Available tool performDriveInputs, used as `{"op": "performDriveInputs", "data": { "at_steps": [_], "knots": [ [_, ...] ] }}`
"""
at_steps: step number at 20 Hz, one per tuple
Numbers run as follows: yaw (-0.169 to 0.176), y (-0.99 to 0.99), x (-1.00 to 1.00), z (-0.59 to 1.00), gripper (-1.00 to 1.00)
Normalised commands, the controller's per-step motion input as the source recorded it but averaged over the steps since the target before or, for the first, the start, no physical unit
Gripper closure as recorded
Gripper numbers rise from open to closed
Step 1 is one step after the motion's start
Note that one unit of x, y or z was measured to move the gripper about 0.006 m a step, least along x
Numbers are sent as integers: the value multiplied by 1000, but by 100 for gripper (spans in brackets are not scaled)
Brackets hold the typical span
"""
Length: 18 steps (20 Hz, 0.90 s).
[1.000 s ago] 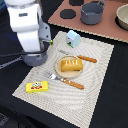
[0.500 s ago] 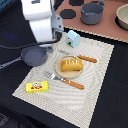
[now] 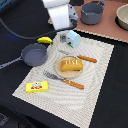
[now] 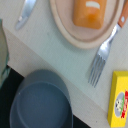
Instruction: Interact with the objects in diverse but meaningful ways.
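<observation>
1. The dark grey frying pan (image 3: 34,54) sits at the left middle of the exterior view, half on the pale placemat (image 3: 95,95) and half on the dark table (image 3: 20,20); nothing is inside it; its thin handle (image 3: 9,64) points to the left edge; in the wrist view the pan (image 4: 40,102) fills the lower left and looks empty too.
2. A round tan plate (image 3: 68,71) lies in the middle of the mat; the orange-brown bread loaf (image 3: 71,64) lies on it; the wrist view shows the same loaf (image 4: 94,12) on the plate (image 4: 75,35) at the top.
3. A fork (image 3: 61,79) lies just below the plate and a knife (image 3: 80,56) just above it, both with orange handles; in the wrist view the fork (image 4: 102,60) rests its handle beside the plate.
4. The flat yellow box (image 3: 38,87) lies at the lower left of the mat, apart from the pan; the yellow banana (image 3: 45,40) lies above the pan; the pale blue carton (image 3: 73,38) stands just right of the banana.
5. A grey pot (image 3: 92,12) sits at the top on the brown board (image 3: 107,30); a pale bowl (image 3: 122,17) sits at the top right edge; what is in them is hidden.
6. The white robot arm (image 3: 62,15) hangs at the top middle, above the banana and carton; the gripper is not seen clearly in either view, so I cannot tell if it is spread or pressed together.
</observation>
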Motion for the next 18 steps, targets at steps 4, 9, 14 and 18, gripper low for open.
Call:
{"op": "performDriveInputs", "data": {
  "at_steps": [4, 9, 14, 18],
  "knots": [
    [0, 657, 620, 306, -100],
    [0, 627, 621, 246, -100],
    [0, 501, 688, 239, -100],
    [0, 490, 700, 252, -100]
  ]
}}
